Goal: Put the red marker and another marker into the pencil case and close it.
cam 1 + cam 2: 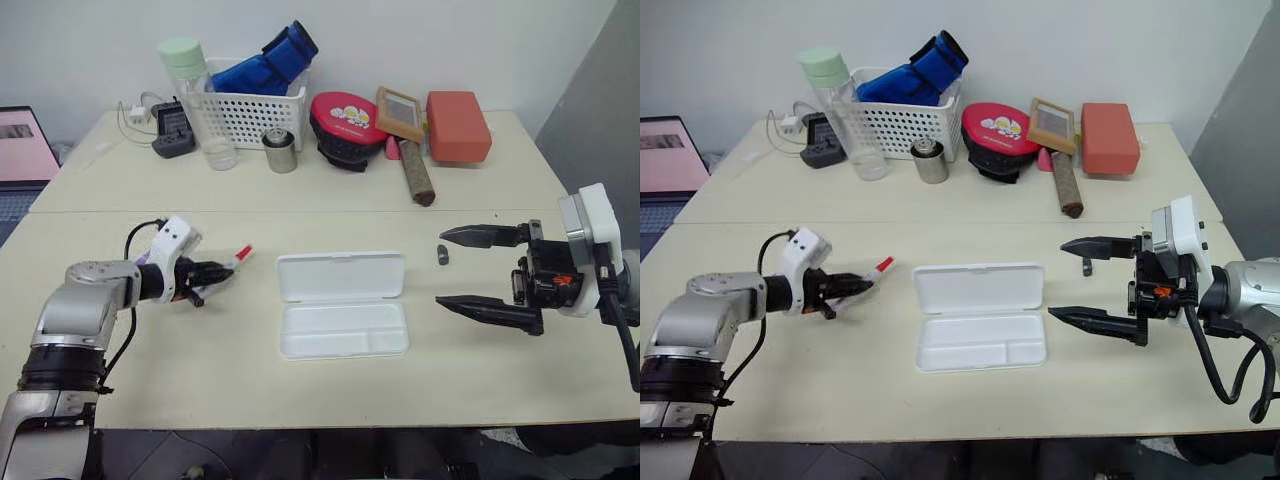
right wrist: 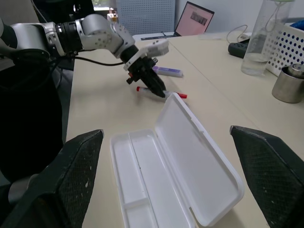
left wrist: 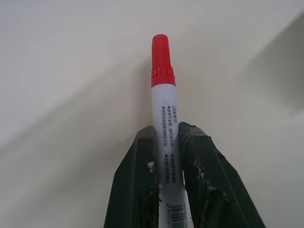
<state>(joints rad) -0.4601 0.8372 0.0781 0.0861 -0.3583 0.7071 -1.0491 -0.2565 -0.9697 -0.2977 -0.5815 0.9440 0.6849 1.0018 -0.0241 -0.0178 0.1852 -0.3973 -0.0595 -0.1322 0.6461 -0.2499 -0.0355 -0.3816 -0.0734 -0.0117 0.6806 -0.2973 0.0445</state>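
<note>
Beige table (image 1: 300, 390), left tool (image 1: 212, 274) angled down clamping red marker (image 1: 238, 255), right tool (image 1: 462, 270) level, agape

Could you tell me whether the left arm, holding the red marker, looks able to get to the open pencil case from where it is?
Probably yes. The left gripper is shut on the red marker, and the pencil case lies open just beside it with bare table between; nothing stands in the way.

A white lattice basket (image 1: 250, 115), bottle (image 1: 190, 75) and metal cup (image 1: 281, 150) stand together.
</note>
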